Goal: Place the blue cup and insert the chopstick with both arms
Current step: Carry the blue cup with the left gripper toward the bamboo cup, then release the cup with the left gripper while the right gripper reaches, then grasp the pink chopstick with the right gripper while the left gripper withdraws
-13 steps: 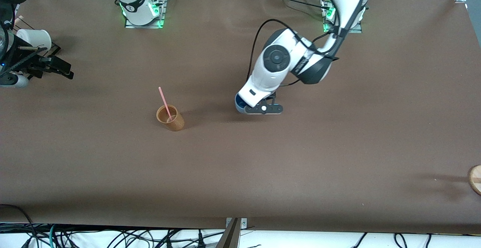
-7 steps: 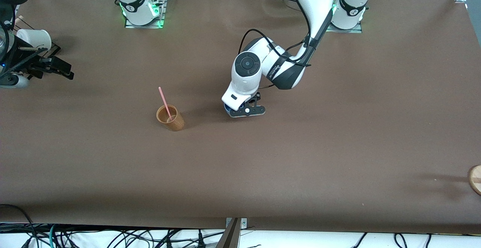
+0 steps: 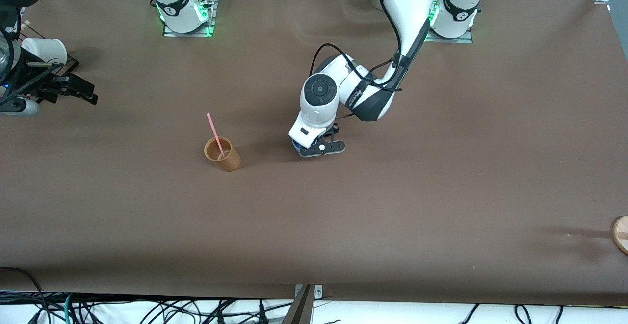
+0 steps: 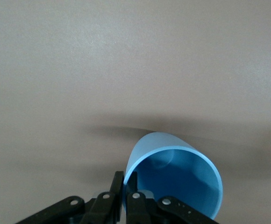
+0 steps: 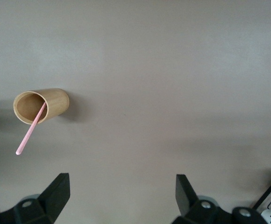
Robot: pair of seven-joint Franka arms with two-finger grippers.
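We see the brown cup (image 3: 223,154) holding the chopstick (image 3: 215,134), apart from the blue cup (image 4: 177,179). The left pincer (image 4: 125,196) is clenched on that cup's rim — plain only in the left wrist view. The right pincer (image 5: 121,193) hangs released over bare desk (image 3: 392,216).

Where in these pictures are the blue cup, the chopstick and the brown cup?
blue cup (image 4: 182,179): left wrist view, inside wall.
chopstick (image 3: 214,130): front view, shaft above the rim.
brown cup (image 5: 56,101): right wrist view, outer side.

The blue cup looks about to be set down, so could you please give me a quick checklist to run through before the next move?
1. Left gripper pinching the blue cup by its rim: ok.
2. Cup's base resting on the table: cannot tell.
3. Chopstick standing in the brown cup, reachable: ok.
4. Right gripper fingers open, holding nothing, ready for the chopstick: ok.
5. Gap between blue cup and brown cup: ok.
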